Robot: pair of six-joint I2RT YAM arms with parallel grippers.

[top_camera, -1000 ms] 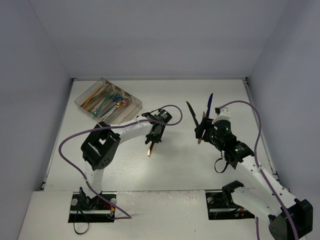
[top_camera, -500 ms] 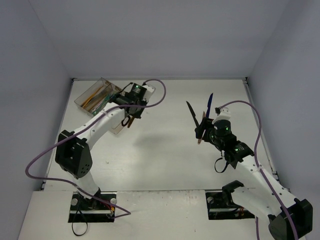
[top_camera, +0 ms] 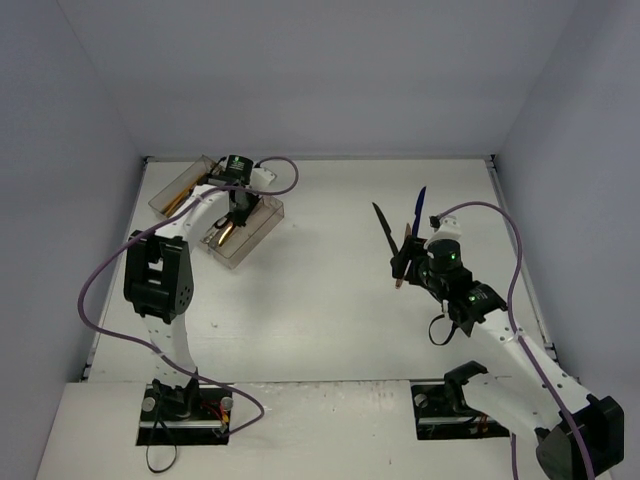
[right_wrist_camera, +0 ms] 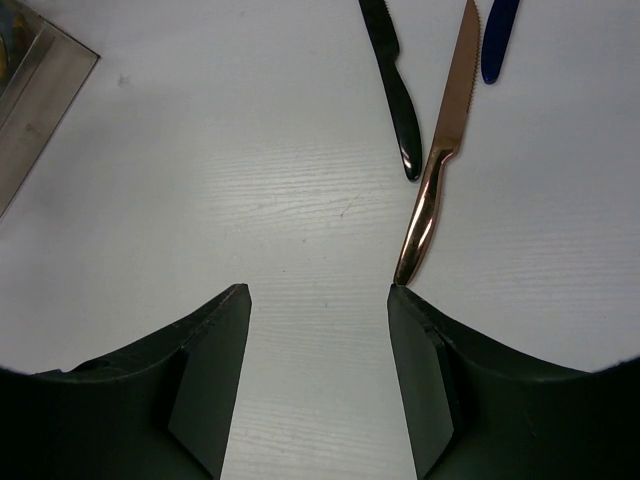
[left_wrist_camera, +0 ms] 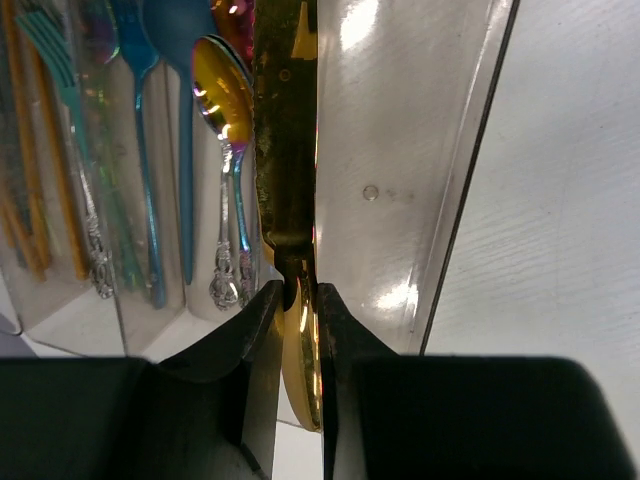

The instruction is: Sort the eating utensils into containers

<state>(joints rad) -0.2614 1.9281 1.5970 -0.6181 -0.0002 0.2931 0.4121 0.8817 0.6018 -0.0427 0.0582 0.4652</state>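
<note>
My left gripper (top_camera: 232,222) hangs over the clear tray (top_camera: 262,228) at the back left and is shut on the handle of a gold knife (left_wrist_camera: 285,140). The blade points along the wall between the spoon compartment and the bare outer one (left_wrist_camera: 390,150). Other compartments hold gold and blue spoons (left_wrist_camera: 222,100) and a teal fork (left_wrist_camera: 55,50). My right gripper (right_wrist_camera: 318,300) stands open over the table with nothing between its fingers. Just beyond its right finger lies a copper knife (right_wrist_camera: 440,170), with a black knife (right_wrist_camera: 395,90) and a blue knife (right_wrist_camera: 497,40) beside it.
The three loose knives (top_camera: 403,235) lie fanned out at the right middle of the white table. The tray sits askew near the back-left corner, close to the left wall. A corner of the tray (right_wrist_camera: 30,80) shows at the right wrist view's far left.
My left arm has swung from the middle of the table back and left, carrying the gold knife over the tray. The right arm has not moved.
</note>
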